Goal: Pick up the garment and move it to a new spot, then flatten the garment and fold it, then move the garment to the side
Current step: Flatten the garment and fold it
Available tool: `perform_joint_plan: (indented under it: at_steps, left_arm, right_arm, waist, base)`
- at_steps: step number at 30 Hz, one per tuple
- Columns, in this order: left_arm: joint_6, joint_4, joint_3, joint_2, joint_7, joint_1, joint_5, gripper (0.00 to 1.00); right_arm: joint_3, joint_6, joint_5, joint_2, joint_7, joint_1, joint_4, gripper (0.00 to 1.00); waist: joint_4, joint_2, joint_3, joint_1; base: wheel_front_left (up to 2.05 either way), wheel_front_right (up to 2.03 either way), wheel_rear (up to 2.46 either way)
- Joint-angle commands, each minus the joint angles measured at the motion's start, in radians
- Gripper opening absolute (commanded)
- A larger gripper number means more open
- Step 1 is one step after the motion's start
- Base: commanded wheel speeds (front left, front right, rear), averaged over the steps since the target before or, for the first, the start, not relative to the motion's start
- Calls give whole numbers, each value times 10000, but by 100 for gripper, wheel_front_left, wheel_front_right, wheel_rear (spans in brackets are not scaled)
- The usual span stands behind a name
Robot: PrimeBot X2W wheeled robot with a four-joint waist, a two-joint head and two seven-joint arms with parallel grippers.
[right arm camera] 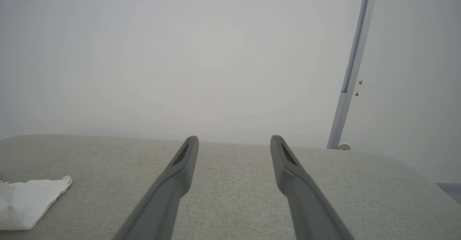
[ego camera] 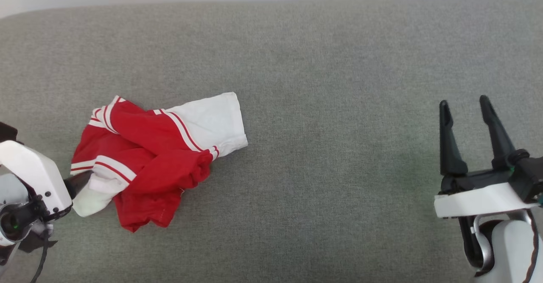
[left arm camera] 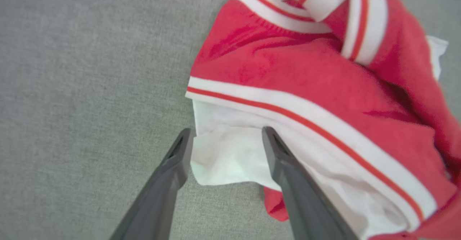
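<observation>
At the far left of the head view, the left gripper (ego camera: 82, 180) reaches in from the lower corner on a white wrist housing, its dark fingers held above the near edge of the garment (ego camera: 148, 155). In the left wrist view, the left gripper (left arm camera: 227, 139) has its fingers spread apart, with a bunched corner of white sleeve lying between them. One finger sits just beside the sleeve's edge and the other hovers over the white cloth. They are not pinched onto it.

The garment (left arm camera: 306, 71) is a red shirt with white sleeves and red-and-white striped trim. It lies crumpled on the grey fabric surface (ego camera: 322, 83), left of centre, with one white sleeve stretched out toward the middle. Any print on it is folded out of sight.

At the far right, well apart from the shirt, the right gripper (ego camera: 464, 102) points away from the robot, fingers spread wide and holding nothing. The right wrist view shows the right gripper (right arm camera: 234, 141) above bare grey cloth, a white sleeve tip (right arm camera: 28, 204) at its left edge and a pale metal post (right arm camera: 351, 74) against the wall.
</observation>
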Motion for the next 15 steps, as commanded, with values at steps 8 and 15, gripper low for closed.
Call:
perform_joint_plan:
  at_steps: [8,15]
  left_arm:
    - [-551,-614,390,-108,-1811,393,615,100]
    - [-1104,-949,413,-418,-4143,1017,1628,100]
  right_arm:
    - [392,1,209,-210,-54,395,236,100]
    - [644,-1,371,-412,-54,557,400,100]
  waist:
    - [276,0,-507,0]
    - [623,0,-843,0]
  base:
    - [0,0,0]
    - [0,0,0]
